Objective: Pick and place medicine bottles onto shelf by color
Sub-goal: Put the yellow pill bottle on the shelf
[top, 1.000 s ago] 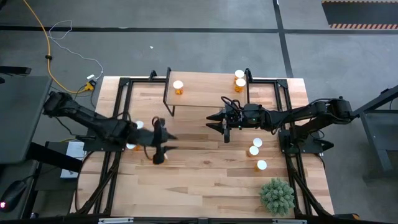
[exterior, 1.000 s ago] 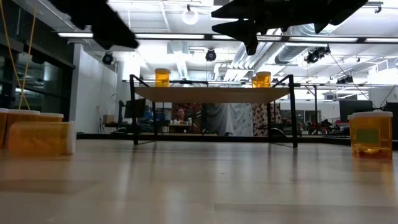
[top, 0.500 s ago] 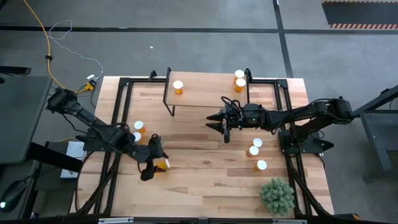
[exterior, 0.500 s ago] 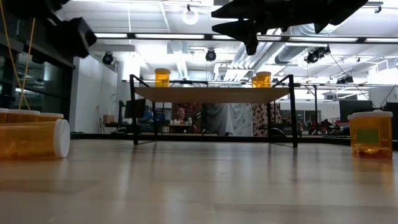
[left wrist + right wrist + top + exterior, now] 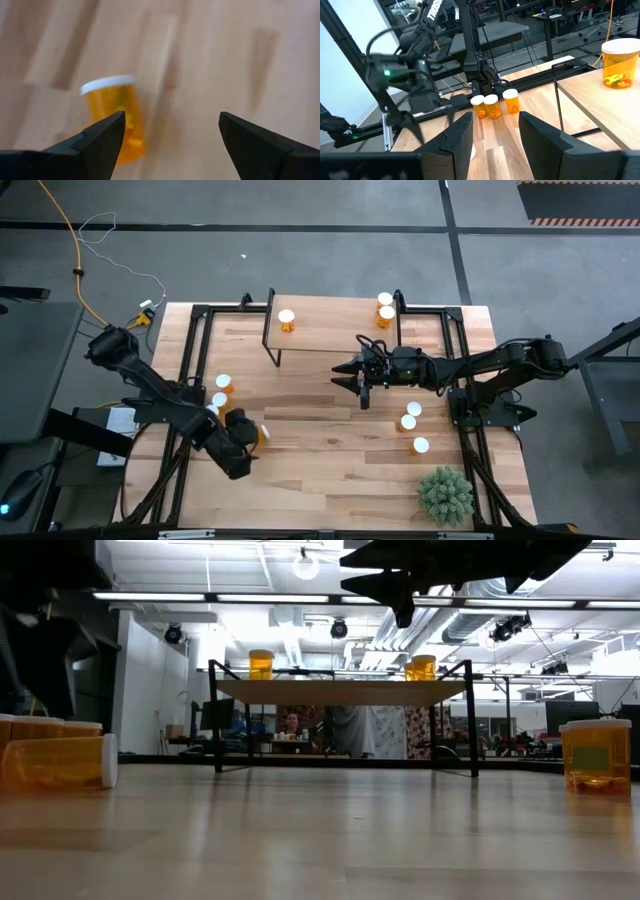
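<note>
One translucent orange pill bottle with a white cap (image 5: 114,120) lay toppled on the light-wood counter (image 5: 330,445), just ahead of the left end effector (image 5: 170,131), whose fingers were spread wide and empty. The right end effector (image 5: 352,376), slightly parted, hovered before the low wooden shelf (image 5: 330,328).

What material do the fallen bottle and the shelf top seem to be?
The fallen bottle looks like translucent orange plastic: light passes through it, and its cap is opaque white. The shelf top looks like pale matte wood with visible grain, on thin black legs, probably metal.
</note>
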Available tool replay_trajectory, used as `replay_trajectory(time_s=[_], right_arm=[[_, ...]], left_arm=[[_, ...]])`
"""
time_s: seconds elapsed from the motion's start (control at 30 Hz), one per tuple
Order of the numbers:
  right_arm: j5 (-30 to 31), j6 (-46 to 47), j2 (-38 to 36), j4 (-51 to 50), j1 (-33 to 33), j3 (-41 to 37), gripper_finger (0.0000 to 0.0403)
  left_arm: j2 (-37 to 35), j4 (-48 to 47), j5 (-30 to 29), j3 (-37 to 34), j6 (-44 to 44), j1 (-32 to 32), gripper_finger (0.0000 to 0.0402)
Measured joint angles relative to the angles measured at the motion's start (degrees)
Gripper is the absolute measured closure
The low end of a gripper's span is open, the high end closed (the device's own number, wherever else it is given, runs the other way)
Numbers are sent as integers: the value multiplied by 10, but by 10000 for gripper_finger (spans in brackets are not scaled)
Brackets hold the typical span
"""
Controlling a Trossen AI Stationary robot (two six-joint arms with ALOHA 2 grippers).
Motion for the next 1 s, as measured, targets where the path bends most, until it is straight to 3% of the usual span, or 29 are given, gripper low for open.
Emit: replay_trajectory(time_s=[0.3,0.7,1.0], right_arm=[[0,-4,0,1,0,0,251],[0,-4,0,1,0,0,251],[0,-4,0,1,0,0,251]], left_arm=[[28,-50,-80,1,-14,8,90],[103,-74,-13,0,-33,49,90],[111,-73,11,0,-34,64,95]])
